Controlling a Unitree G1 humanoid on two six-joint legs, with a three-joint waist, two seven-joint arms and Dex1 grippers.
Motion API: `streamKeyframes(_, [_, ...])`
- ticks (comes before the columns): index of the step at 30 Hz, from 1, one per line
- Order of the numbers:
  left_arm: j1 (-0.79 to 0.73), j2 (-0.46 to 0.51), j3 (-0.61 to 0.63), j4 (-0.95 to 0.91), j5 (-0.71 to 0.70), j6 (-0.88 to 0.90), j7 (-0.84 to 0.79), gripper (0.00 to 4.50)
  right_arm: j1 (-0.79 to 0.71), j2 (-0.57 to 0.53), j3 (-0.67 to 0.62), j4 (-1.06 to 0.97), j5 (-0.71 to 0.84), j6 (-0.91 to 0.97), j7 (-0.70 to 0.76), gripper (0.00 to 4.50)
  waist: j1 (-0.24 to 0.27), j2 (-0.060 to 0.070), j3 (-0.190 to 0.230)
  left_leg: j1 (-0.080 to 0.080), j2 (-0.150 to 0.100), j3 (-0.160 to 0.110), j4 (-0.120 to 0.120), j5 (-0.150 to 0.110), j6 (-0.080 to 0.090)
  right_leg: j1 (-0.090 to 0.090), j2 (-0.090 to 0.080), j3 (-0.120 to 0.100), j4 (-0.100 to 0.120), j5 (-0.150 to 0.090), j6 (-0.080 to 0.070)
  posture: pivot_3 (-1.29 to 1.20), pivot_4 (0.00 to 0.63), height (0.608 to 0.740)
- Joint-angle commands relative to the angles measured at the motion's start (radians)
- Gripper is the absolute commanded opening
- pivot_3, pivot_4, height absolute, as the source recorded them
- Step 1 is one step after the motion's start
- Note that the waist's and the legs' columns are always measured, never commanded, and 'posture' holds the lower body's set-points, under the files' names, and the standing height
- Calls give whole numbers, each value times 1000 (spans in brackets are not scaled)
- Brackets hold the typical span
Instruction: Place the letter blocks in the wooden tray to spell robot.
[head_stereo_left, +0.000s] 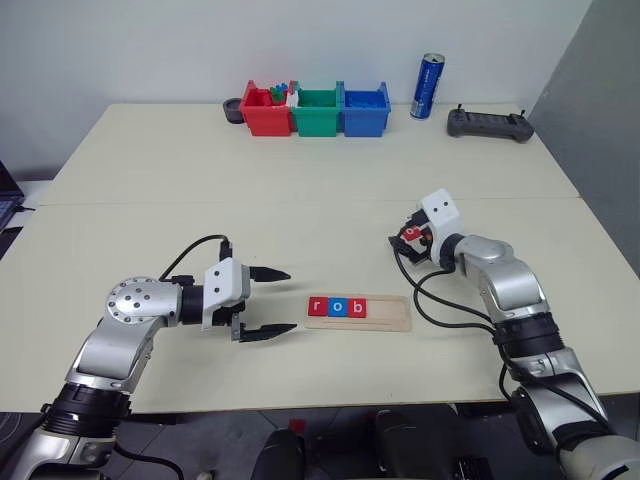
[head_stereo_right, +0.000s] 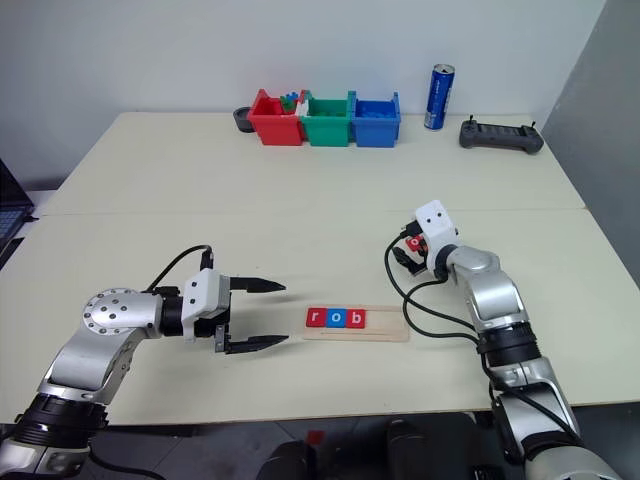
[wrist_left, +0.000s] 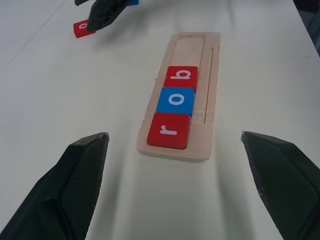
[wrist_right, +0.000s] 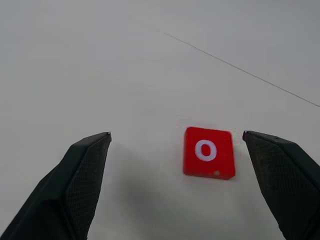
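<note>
Wooden tray (head_stereo_left: 385, 319) lies flat on the cream table (head_stereo_left: 150, 180), low and centre in the head view. Three letter blocks sit in its groove, packed edge to edge at the tray's left end: red r (head_stereo_left: 318, 306), blue o (head_stereo_left: 339, 307), red b (head_stereo_left: 359, 308). The right part of the tray is bare wood.

Left gripper (head_stereo_left: 270, 300) sits lower left of the frame, just left of the tray, fingers spread wide and holding nothing, tips aimed toward the tray's near end without touching it. Its wrist view looks straight down the tray's length (wrist_left: 200, 50).

Right gripper (wrist_right: 180, 165) is right of centre, above and to the right of the tray. Fingers are released and wide apart, nothing between the pads. A red o block (wrist_right: 208, 152) lies flat on the table ahead of it, nearer one finger than the other, not touched by either.

Along the far edge of the table: red bin (head_stereo_left: 266, 110), green bin (head_stereo_left: 318, 112), blue bin (head_stereo_left: 365, 110) side by side, a blue can (head_stereo_left: 429, 86) upright to their right, and a dark handheld controller (head_stereo_left: 488, 124) further right.
</note>
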Motion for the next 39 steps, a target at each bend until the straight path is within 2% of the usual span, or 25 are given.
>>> streamKeyframes(1, [9,12,27,-47,-23,-4,-2,4500,-46,12,-25,103,-17,-72,-38,4483,0,0,0,0,0,0,0,0,0,0,0,0,0,0,0,0,150,740])
streamKeyframes(6, [19,14,43,-67,-32,16,7,4500,-65,23,-52,206,9,-91,-33,4483,-1,0,0,0,0,0,0,0,0,0,0,0,0,0,0,0,150,740])
streamKeyframes(9, [10,8,51,-81,-52,51,20,4500,-67,24,-57,229,13,-86,-28,3978,-1,0,0,1,0,0,0,0,0,0,0,0,1,0,0,0,150,740])
streamKeyframes(16, [6,15,48,-94,-58,73,20,4500,-28,21,-60,165,25,-55,-24,1479,1,0,0,1,0,0,1,0,0,1,0,0,1,0,0,0,150,740])
streamKeyframes(19, [6,20,51,-103,-68,89,11,4500,39,-2,-55,-23,29,-13,-17,1449,2,0,0,1,0,-1,0,0,0,1,0,-1,1,0,0,0,150,740])
streamKeyframes(24, [20,32,39,-104,-58,82,-18,4500,343,-31,-86,-639,104,260,-37,1449,7,1,0,-6,0,-3,0,0,0,-4,0,-2,0,-1,0,0,150,740])
streamKeyframes(28, [18,15,40,-96,-71,69,-31,4500,614,79,-100,-1011,119,454,-167,1449,7,1,0,-8,0,-4,0,0,0,-6,0,-3,1,-1,0,0,150,740])
streamKeyframes(32, [11,9,37,-66,-71,45,-56,4500,723,198,-80,-1129,79,512,-291,1449,3,1,0,-7,1,-2,1,0,-1,-6,0,-1,1,-3,4,0,150,740])
streamKeyframes(39, [-13,5,33,-26,-64,20,-75,4500,742,303,-142,-1056,54,484,-397,1449,3,1,0,-3,1,-1,1,1,-1,-3,1,0,0,-3,6,0,150,740])
